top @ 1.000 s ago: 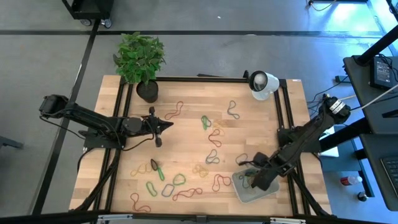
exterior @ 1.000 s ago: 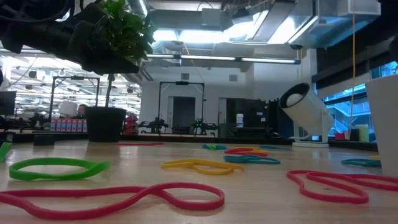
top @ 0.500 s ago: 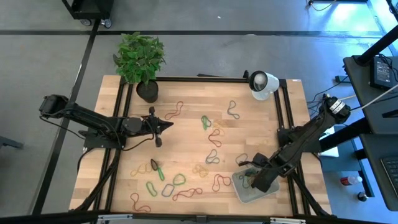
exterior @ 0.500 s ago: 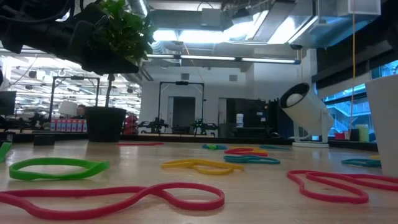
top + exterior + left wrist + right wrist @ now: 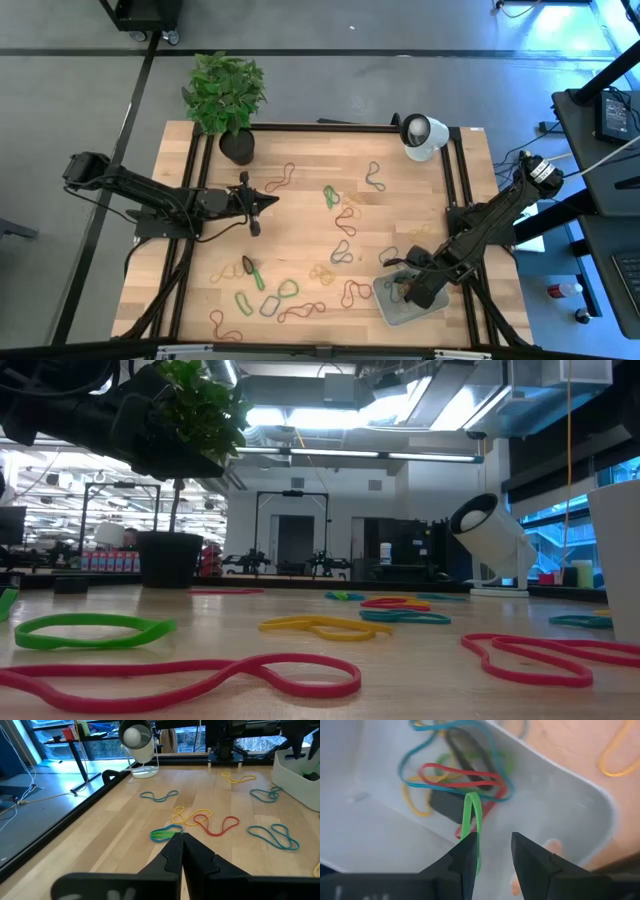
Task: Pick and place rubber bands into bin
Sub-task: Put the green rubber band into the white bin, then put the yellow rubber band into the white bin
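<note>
Many thin, floppy rubber bands (image 5: 345, 222) are scattered over the pale wooden bench (image 5: 300, 210), most of them twisted into loose figure-eights; green, red, yellow, teal and dark loops can be made out, with a cluster toward the near left and others spread through the middle. At the near right corner of the bench the bin (image 5: 405, 300) is seen, a shallow rectangular tray of translucent pale-grey plastic with smooth walls and rounded corners. Several bands are already gathered in the bin (image 5: 560, 800): a red loop (image 5: 465, 776), a teal one (image 5: 427, 750) and a yellow one (image 5: 412, 800), tangled together around a small dark block.

The right gripper (image 5: 405, 287) is positioned just above the bin, its two dark fingers parted by a narrow gap. A bright green band (image 5: 471, 820) is draped against the inner edge of one finger and hangs down into the tray; it is not pinched between the fingers.

The left gripper (image 5: 272, 199) is held over the far left part of the bench, well apart from the bin, with its fingers pressed together and nothing between them.

At the far edge, a leafy green plant in a black pot (image 5: 236, 146) and a round white device (image 5: 421, 134) are placed.
</note>
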Available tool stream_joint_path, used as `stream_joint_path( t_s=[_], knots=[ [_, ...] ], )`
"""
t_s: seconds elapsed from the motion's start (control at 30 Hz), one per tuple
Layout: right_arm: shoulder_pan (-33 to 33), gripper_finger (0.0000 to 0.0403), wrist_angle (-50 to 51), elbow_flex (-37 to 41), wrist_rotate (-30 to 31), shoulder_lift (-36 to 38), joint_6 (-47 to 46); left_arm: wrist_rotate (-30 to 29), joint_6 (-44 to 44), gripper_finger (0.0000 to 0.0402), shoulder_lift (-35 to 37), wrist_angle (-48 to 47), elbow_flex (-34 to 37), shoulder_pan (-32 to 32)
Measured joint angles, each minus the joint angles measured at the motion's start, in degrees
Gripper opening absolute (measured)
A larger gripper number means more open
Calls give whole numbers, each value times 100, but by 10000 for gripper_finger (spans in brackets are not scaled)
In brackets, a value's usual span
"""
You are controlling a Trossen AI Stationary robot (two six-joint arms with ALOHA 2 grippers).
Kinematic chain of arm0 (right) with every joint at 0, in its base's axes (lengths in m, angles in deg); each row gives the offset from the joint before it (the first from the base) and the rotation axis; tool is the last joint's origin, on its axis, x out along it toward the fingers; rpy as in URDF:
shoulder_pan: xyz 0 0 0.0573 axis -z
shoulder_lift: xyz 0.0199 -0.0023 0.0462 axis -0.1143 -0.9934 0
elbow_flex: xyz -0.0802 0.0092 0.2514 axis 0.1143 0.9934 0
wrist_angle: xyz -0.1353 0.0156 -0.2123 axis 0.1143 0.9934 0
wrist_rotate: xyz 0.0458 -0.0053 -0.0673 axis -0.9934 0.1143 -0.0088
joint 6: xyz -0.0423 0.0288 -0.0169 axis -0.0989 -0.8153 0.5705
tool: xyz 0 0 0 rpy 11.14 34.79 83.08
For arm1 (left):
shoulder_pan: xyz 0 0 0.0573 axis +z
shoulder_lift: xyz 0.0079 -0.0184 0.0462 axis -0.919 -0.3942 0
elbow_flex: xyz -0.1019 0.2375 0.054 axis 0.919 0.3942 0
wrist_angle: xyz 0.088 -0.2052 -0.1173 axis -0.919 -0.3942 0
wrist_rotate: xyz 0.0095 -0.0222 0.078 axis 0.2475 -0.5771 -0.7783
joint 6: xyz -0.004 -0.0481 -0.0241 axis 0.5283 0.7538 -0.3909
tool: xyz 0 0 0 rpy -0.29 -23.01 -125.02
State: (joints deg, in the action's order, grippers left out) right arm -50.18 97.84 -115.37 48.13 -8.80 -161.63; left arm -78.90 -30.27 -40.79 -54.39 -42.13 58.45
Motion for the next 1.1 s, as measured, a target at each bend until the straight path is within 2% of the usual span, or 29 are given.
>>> stream_joint_path(
  t_s=[0.33, 0.4, 0.97, 1.1],
  knots=[
    [33, 123, -142, -7, 146, 4, 603, 0, 0, 5, 0, 0, 0, 0],
    [72, 123, 97, -4, 250, 4, 539, 0, 0, 2, 0, 0, 0, 0],
    [174, 123, -98, -4, 463, 13, 595, 0, 0, 3, 0, -2, 0, -1],
    [328, 123, -14, -4, 384, 30, 865, 0, 2, 5, 0, -2, 0, 0]
  ],
)
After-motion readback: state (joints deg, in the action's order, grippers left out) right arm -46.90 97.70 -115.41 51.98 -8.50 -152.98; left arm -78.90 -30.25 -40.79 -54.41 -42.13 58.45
